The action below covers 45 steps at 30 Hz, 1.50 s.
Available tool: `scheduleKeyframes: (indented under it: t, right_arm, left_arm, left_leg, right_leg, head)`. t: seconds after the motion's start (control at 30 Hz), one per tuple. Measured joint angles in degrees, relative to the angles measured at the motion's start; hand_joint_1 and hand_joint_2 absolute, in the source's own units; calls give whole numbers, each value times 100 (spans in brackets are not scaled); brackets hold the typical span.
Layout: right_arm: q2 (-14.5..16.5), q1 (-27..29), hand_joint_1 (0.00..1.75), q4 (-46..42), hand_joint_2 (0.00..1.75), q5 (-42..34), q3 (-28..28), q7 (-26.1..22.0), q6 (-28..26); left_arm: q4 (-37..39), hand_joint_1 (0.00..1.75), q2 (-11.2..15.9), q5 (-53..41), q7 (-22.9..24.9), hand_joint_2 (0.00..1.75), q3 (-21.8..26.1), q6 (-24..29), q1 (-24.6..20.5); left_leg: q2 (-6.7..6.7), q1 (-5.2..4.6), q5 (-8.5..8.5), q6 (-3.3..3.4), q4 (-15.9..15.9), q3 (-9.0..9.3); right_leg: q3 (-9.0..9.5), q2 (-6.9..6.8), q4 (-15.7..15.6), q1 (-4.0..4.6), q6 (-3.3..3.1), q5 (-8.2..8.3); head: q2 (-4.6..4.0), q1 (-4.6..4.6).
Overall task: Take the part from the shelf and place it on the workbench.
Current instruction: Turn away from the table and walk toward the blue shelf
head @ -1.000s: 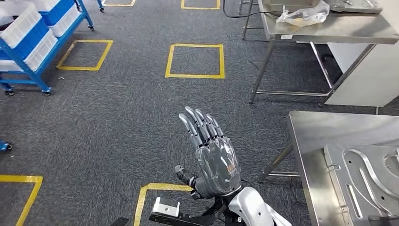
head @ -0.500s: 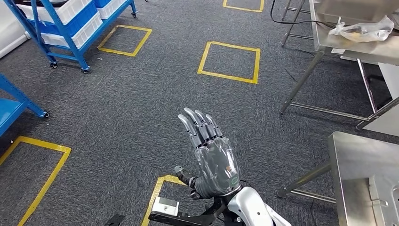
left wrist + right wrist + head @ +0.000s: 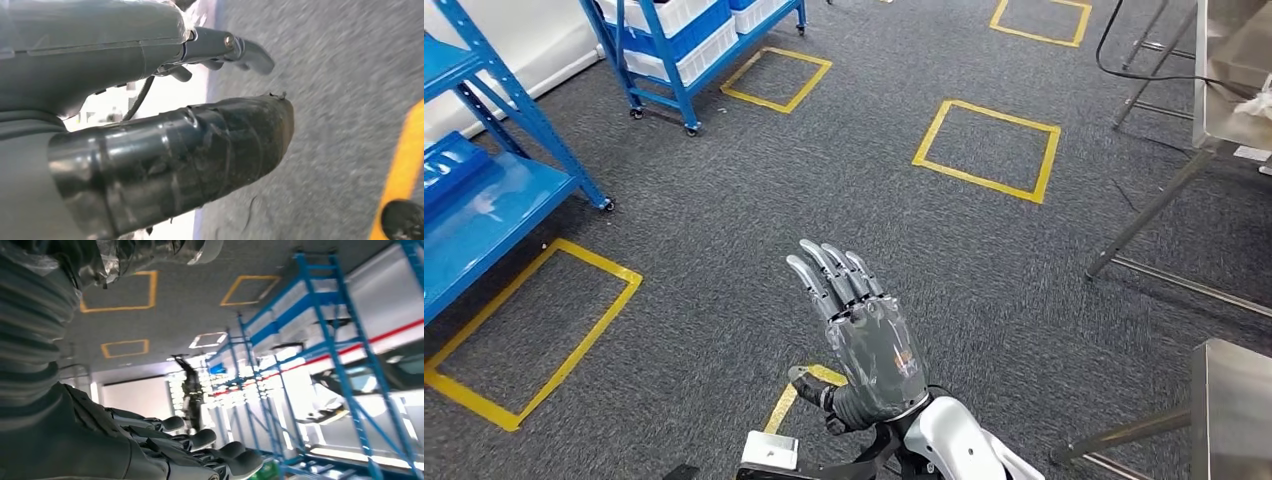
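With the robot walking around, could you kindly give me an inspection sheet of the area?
Surface: grey carpet; one corner of the steel workbench in view.
Job's things: blue shelf at left; part, nothing seen.
Clutter: nothing seen.
Hands: right hand raised, fingers straight, holding nothing; left hand over the floor, holding nothing.
Cables: black cable by the far table.
Surroundings: yellow tape squares; cart of white bins.
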Motion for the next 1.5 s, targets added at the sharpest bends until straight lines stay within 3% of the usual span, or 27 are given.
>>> scheduleKeyframes:
  t: [0.03,0.07,0.13,0.17,0.23,0.3,0.4,0.43,0.5,0.57,0.63,0.67,0.7,0.73,0.8,0.83,0.9,0.97,1.0,1.07,1.13,1.17,1.23,1.3,1.33,1.43,1.5]
  right_arm:
    - [-13,-15,0,3,175,-19,11,-25,4]
    - [-30,-24,0,7,175,-34,20,-43,4]
    - [-59,-24,0,13,175,-50,24,-57,4]
    - [-67,-26,0,14,175,-54,25,-57,3]
    - [-72,-30,0,7,175,-55,25,-47,10]
    - [-70,-44,0,-8,175,-59,27,-17,39]
    - [-70,-66,0,-43,175,-95,33,22,93]
    - [-70,-72,0,-52,175,-111,36,33,116]
    - [-75,-79,0,-60,175,-139,42,51,157]
    - [-99,-68,0,-49,175,-148,62,73,205]
    - [-134,-50,0,-13,175,-141,91,91,251]
    - [-148,-45,0,9,175,-137,104,91,264]
    - [-157,-45,0,28,175,-137,112,86,268]
    - [-162,-47,0,44,175,-137,117,80,268]
    - [-173,-53,0,68,175,-139,120,69,268]
    - [-178,-53,0,80,175,-144,121,65,275]
    - [-178,-54,0,98,175,-163,122,67,306]
    - [-160,-47,0,109,175,-185,125,90,336]
    - [-150,-37,0,114,175,-191,126,112,343]
    - [-150,11,0,141,175,-194,131,159,344]
    - [-188,74,0,182,175,-186,137,169,325]
    - [-228,102,0,202,175,-178,140,136,300]
    - [-372,160,0,232,175,-151,143,-5,186]
    - [-562,250,0,260,175,-125,123,-157,37]
    - [-644,299,0,272,175,-113,106,-202,-15]
    - [-773,398,0,292,175,-68,57,-264,-60]
    - [-818,431,0,295,175,-52,33,-279,-56]
  left_arm:
    - [0,0,1,0,8,0,0,-5,-8]
    - [0,0,3,0,15,0,0,-8,-13]
    - [0,0,10,0,24,0,1,-8,-5]
    - [0,0,14,1,28,0,2,-8,2]
    - [1,0,23,9,28,0,2,-10,11]
    - [1,0,25,32,-4,0,2,-23,5]
    - [2,0,23,84,-163,0,5,-58,10]
    - [2,0,23,91,-217,0,5,-68,9]
    - [1,0,24,68,-276,0,5,-57,-6]
    - [0,0,25,29,-298,0,4,22,-17]
    - [0,0,27,-5,-307,0,4,112,-14]
    - [1,0,27,-16,-303,0,4,139,-11]
    - [1,0,27,-21,-298,0,4,148,-9]
    - [1,0,26,-23,-295,0,4,152,-10]
    - [2,0,17,-26,-294,0,3,161,-15]
    - [2,0,14,-29,-294,0,3,169,-14]
    - [2,0,11,-33,-294,0,1,192,4]
    - [2,0,13,-55,-335,0,-4,255,17]
    - [2,0,13,-78,-387,0,-10,327,13]
    - [2,0,17,-134,-539,0,-32,530,-6]
    - [2,0,34,-206,-680,0,-75,719,-11]
    - [1,0,49,-255,-751,0,-103,810,-3]
    - [0,0,74,-315,-991,0,-159,1067,11]
    - [0,0,86,-291,-1292,0,-184,1317,-6]
    - [0,0,90,-263,-1401,0,-189,1378,-18]
    - [0,0,108,-194,-1507,0,-195,1275,-26]
    - [0,0,117,-154,-1488,0,-195,1147,-41]
  left_leg:
    - [200,-13,-187,-13,315,-144]
    - [308,-7,-357,-33,667,-302]
    - [387,5,-468,-75,1038,-449]
    - [412,12,-386,-95,946,-375]
    - [563,12,-98,-113,251,51]
    - [713,-14,51,-72,-266,356]
    - [624,-32,53,43,-305,362]
    - [573,-22,65,76,-320,362]
    - [472,0,94,146,-350,360]
    - [360,-7,111,187,-354,342]
    - [212,-21,122,201,-353,328]
    - [129,-26,127,202,-352,326]
    - [45,-28,132,199,-352,329]
    - [-37,-25,139,192,-352,331]
    - [-184,-12,164,152,-352,315]
    - [-249,6,182,121,-358,296]
    - [-386,29,232,37,-398,263]
    - [-234,15,184,-17,-348,214]
    - [-52,-2,71,-35,-191,138]
    - [288,-8,-291,-65,443,-149]
    - [378,5,-507,-111,1016,-401]
    - [399,12,-465,-130,1036,-389]
    - [521,19,-150,-152,429,-24]
    - [691,-13,54,-105,-213,353]
    - [731,-30,75,-63,-358,429]
    - [613,-43,89,66,-391,417]
    - [516,-18,124,142,-434,428]
  right_leg:
    - [14,-114,-21,18,-5,7]
    - [8,-230,-9,27,-6,1]
    - [-28,-437,53,25,14,-39]
    - [-44,-528,92,17,29,-66]
    - [-57,-684,190,0,84,-143]
    - [-60,-792,279,14,156,-219]
    - [-38,-896,302,43,233,-258]
    - [-41,-842,337,32,261,-302]
    - [-173,-578,669,-8,311,-550]
    - [-518,-322,1397,-33,332,-926]
    - [-802,-257,1917,-36,321,-1051]
    - [-810,-238,1884,-35,300,-943]
    - [-706,-194,1620,-32,269,-733]
    - [-536,-86,1219,-27,231,-493]
    - [-244,200,540,-17,170,-202]
    - [-181,288,382,-6,156,-164]
    - [-154,227,301,9,139,-146]
    - [-98,61,186,-14,97,-85]
    - [-69,-33,126,-26,73,-54]
    - [-48,-227,85,-18,40,-39]
    - [-61,-427,104,-9,36,-58]
    - [-67,-517,121,-12,43,-73]
    - [-66,-681,177,-27,87,-125]
    - [-63,-813,239,-11,154,-188]
    - [-59,-864,261,4,183,-209]
    - [-40,-951,269,17,266,-233]
    - [-116,-730,475,-17,326,-404]
  head:
    - [-1,-11]
    - [-1,-21]
    - [-1,-22]
    - [0,-22]
    - [1,-26]
    - [0,-31]
    - [1,-26]
    - [1,-19]
    - [1,-11]
    - [0,-5]
    - [1,-5]
    - [1,-4]
    - [1,-5]
    - [1,-4]
    - [0,-7]
    - [0,-5]
    - [0,5]
    - [-1,-7]
    - [-1,-25]
    - [0,-60]
    - [1,-67]
    - [1,-68]
    - [1,-71]
    - [1,-68]
    - [1,-63]
    - [1,-54]
    - [1,-38]
